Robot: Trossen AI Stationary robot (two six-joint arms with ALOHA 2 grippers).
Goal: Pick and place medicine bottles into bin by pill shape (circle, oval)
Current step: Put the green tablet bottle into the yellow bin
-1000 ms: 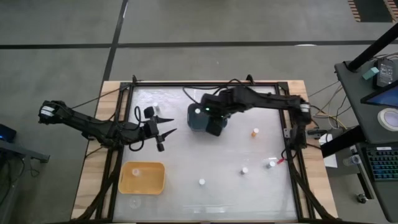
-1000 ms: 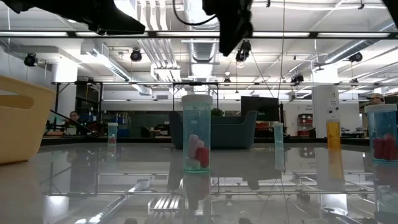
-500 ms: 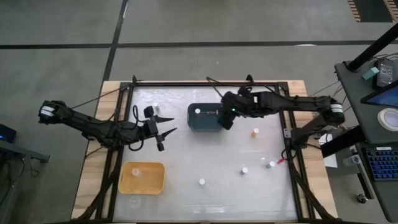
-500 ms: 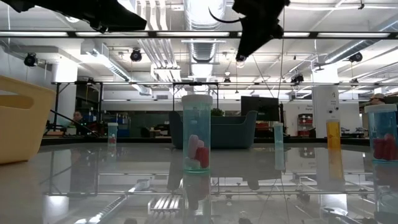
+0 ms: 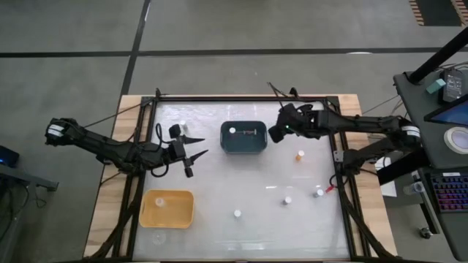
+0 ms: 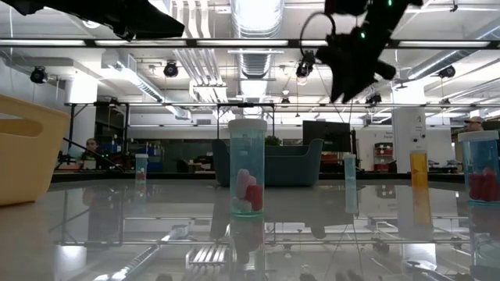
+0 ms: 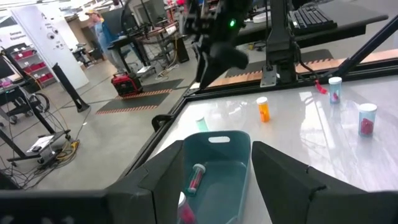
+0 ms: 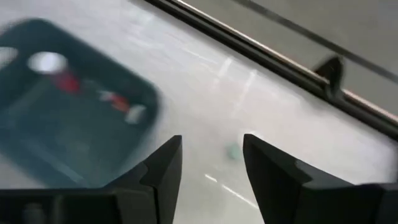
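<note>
The dark teal bin [image 5: 243,137] stands at the table's far middle with two bottles inside, one upright [image 5: 232,131] and one lying [image 7: 196,177]. The yellow bin [image 5: 168,208] sits near left. Loose medicine bottles stand upright on the table: an orange one [image 5: 300,155] and white-capped ones [image 5: 288,199], [image 5: 319,193], [image 5: 237,213], [image 5: 183,126]. My right gripper [image 5: 273,134] hovers just right of the teal bin, tilted down, open and empty [image 8: 211,149]. My left gripper [image 5: 196,162] waits open left of the teal bin, pointing level at it [image 7: 217,146].
A black frame [image 5: 344,146] rims the table on all sides. A clear bottle [image 5: 159,237] stands by the near left corner. Bare tabletop lies between the two bins and along the near middle. People and benches show in the room beyond the table.
My right gripper has drawn back from above the teal bin toward the table's right edge, coming lower and rolling as it went. It now stands beside the bin's right wall. The bins and the bottles have kept their places.
</note>
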